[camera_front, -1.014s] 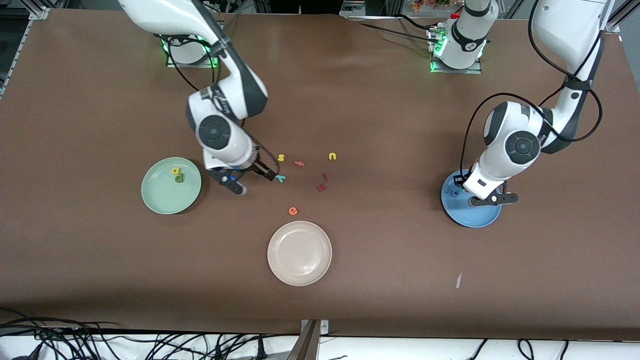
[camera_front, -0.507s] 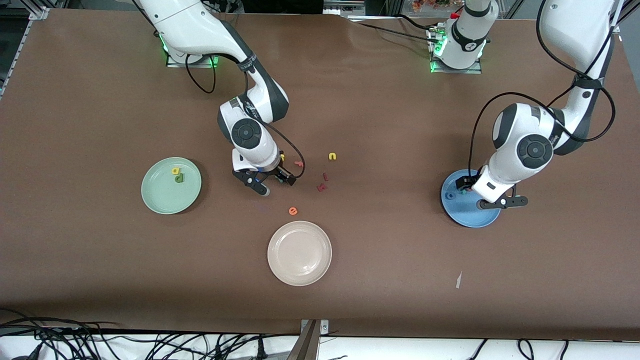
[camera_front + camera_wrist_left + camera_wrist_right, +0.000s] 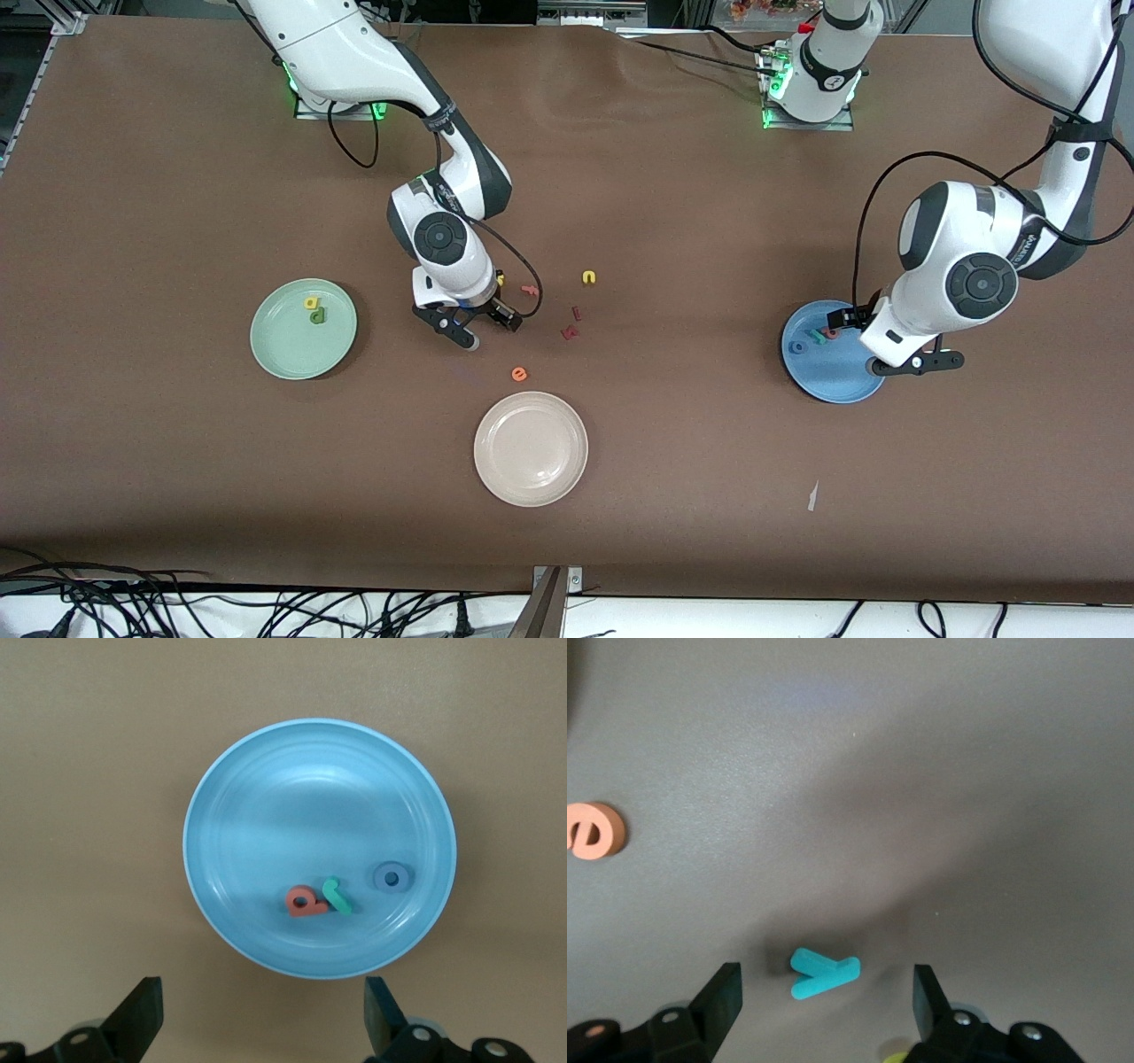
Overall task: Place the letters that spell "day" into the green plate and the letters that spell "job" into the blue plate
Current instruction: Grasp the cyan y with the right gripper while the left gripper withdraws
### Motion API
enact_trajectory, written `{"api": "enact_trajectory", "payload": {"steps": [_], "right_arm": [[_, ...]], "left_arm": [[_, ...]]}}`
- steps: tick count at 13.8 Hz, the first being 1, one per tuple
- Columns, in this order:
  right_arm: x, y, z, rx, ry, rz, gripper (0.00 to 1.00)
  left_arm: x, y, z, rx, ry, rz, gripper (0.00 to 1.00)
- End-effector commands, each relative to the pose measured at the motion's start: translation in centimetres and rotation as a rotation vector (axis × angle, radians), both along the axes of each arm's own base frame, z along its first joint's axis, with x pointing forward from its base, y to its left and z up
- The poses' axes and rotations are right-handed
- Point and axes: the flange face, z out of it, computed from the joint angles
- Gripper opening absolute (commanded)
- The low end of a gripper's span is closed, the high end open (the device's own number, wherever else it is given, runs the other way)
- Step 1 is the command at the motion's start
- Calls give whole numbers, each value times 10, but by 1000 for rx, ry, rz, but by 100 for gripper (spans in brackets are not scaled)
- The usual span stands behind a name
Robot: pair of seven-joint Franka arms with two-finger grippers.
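Nearest me sits the cream plate [image 3: 531, 448], holding nothing, with the orange e [image 3: 519, 374] just above it on the brown table [image 3: 177, 496]. Past those, the right gripper [image 3: 467, 327] is down over the teal y [image 3: 823, 974], its jaws spread with the letter lying flat between them and not yet pinched. That y is the last piece of "day": the yellow a [image 3: 311, 302] and green d [image 3: 318, 315] already lie in the green plate [image 3: 270, 350] toward the right arm's end.

I judge the y to be light, soft foam, so it should squash a little and may skid on the mat; I'd take it across the stem, where the two strokes meet, and squeeze gently.

Toward the other end, the left gripper [image 3: 912, 359] hangs over the edge of the blue plate [image 3: 248, 797], jaws wide and holding nothing. In that plate lie the blue o [image 3: 391, 876], teal j [image 3: 337, 896] and red b [image 3: 303, 901], the last two touching, I think.

Farther off, loose letters lie beside the right gripper: a yellow u [image 3: 588, 277] and some dark red ones [image 3: 570, 331]. The table is flat, matte and roomy around them.
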Motion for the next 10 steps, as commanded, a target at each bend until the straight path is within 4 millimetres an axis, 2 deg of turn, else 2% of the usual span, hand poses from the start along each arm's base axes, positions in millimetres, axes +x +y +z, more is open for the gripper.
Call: {"api": "enact_trajectory", "payload": {"steps": [1,4,5,6,7,8,10], "right_arm": [[1,5,-6,-12,-9,6,76],[-1,4,-13,-18,0,4,73],[-1,4,-13,-17,0,1,72],[0,4,-12,-13,1,-6,70],[-1,5,-12,-12,3,-6,65],[-2,5,-12,-11,5,-6,59],[-3,6,-12,-10,7,-7,58]], "left_arm": [[4,21,38,2,44,-23,100],[3,37,79,-49,56,-17,100],[-1,45,88,-63,68,-8,100],[-8,43,103,-59,100,-9,100],[-16,44,126,-51,99,-4,100],[-20,48,138,-46,88,6,100],[-27,63,166,-38,56,29,100]]}}
